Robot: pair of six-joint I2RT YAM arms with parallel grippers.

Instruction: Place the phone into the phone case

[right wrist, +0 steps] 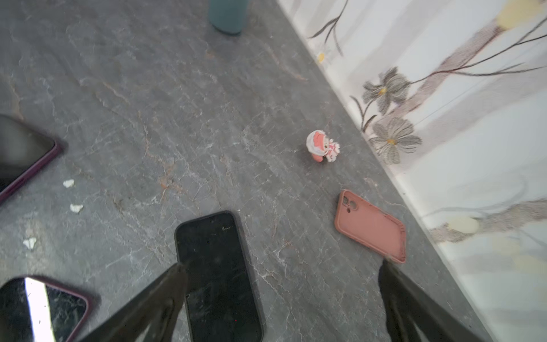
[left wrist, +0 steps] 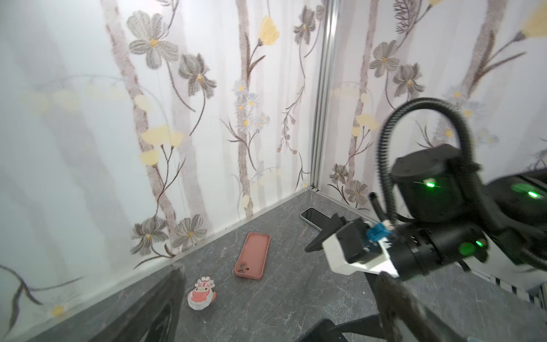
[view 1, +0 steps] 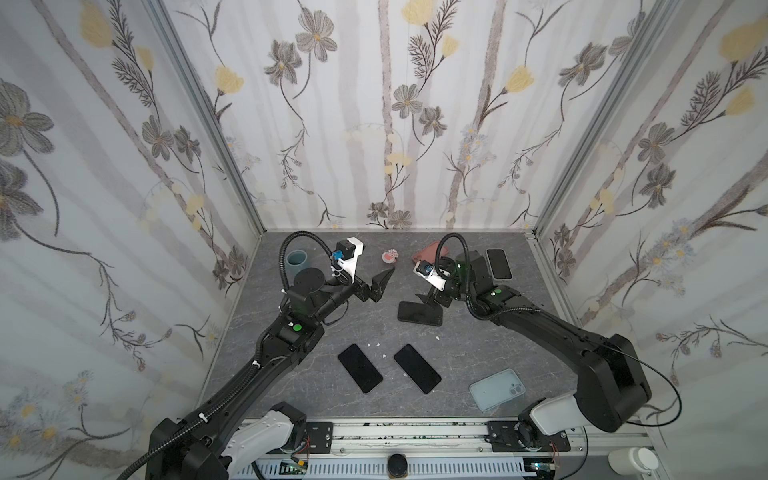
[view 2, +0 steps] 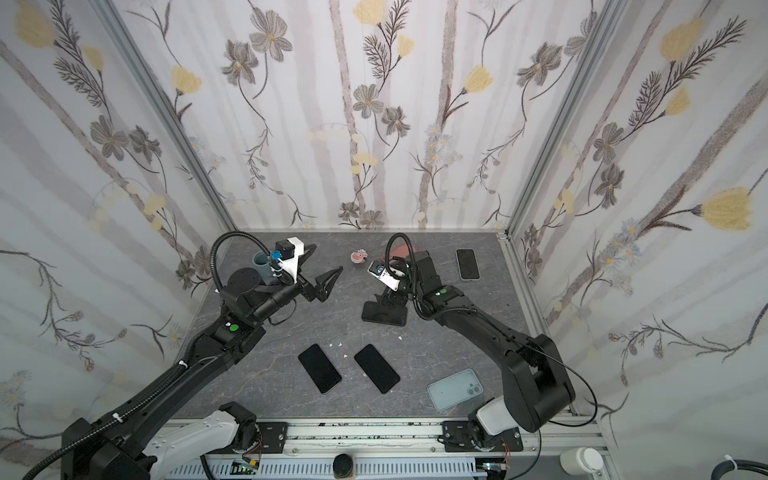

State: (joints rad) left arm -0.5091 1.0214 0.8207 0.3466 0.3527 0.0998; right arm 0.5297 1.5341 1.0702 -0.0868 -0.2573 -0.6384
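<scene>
A black phone (view 1: 419,313) (right wrist: 219,272) lies flat, screen up, mid-table in both top views (view 2: 384,318). My right gripper (view 1: 430,301) (right wrist: 281,269) hovers over its near end, open and empty, one finger above the screen. A pink phone case (view 1: 432,251) (right wrist: 370,226) lies hollow side up by the back wall, also in the left wrist view (left wrist: 253,259). A pale blue case (view 1: 496,388) lies at the front right. My left gripper (view 1: 382,284) (left wrist: 281,296) is raised left of centre, open and holding nothing.
Two phones in purple cases (view 1: 360,368) (view 1: 417,368) lie at the front middle. Another phone (view 1: 498,264) rests at the back right. A small pink and white toy (view 1: 390,257) and a grey-blue cup (view 1: 297,262) stand near the back wall. White crumbs dot the table.
</scene>
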